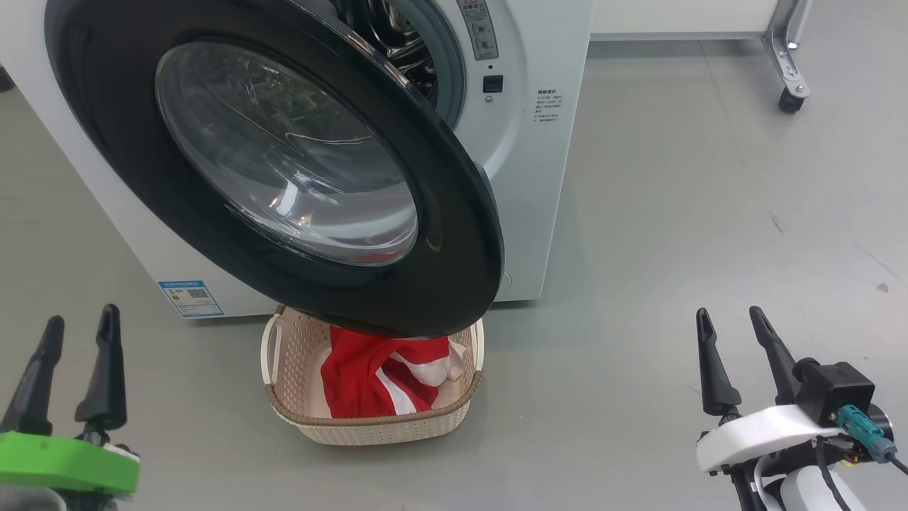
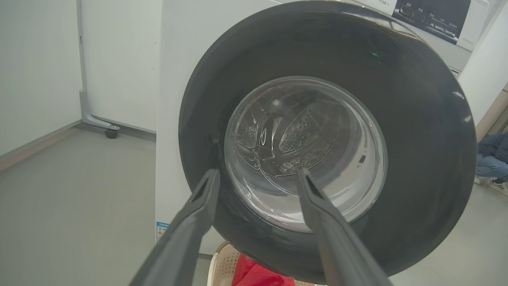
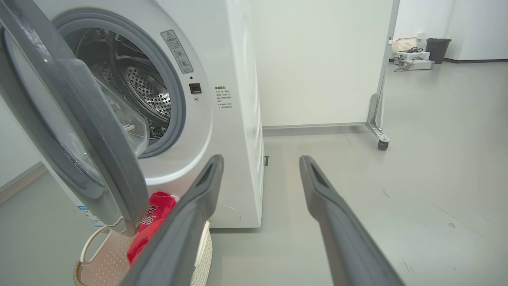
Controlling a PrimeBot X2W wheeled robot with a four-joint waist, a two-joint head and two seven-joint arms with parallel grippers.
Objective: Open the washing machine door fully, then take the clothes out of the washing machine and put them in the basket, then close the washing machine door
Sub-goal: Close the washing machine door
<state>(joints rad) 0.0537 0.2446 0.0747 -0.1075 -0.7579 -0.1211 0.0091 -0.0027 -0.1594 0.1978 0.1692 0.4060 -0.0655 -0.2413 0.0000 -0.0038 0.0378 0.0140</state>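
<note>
Left end effector and right end effector are spread wide. Drum is shown plainly in the right wrist view; basket is overhung by door.

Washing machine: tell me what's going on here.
The red clothes lie in the basket on the floor in front of the washing machine. The washing machine door stands partly open above the basket. The left gripper and right gripper are open, holding and touching nothing. The door is not yet closed.

A bare test lab, not a home — grey floor, white wheeled partition, freestanding washing machine, gear heaped in a far corner.
</note>
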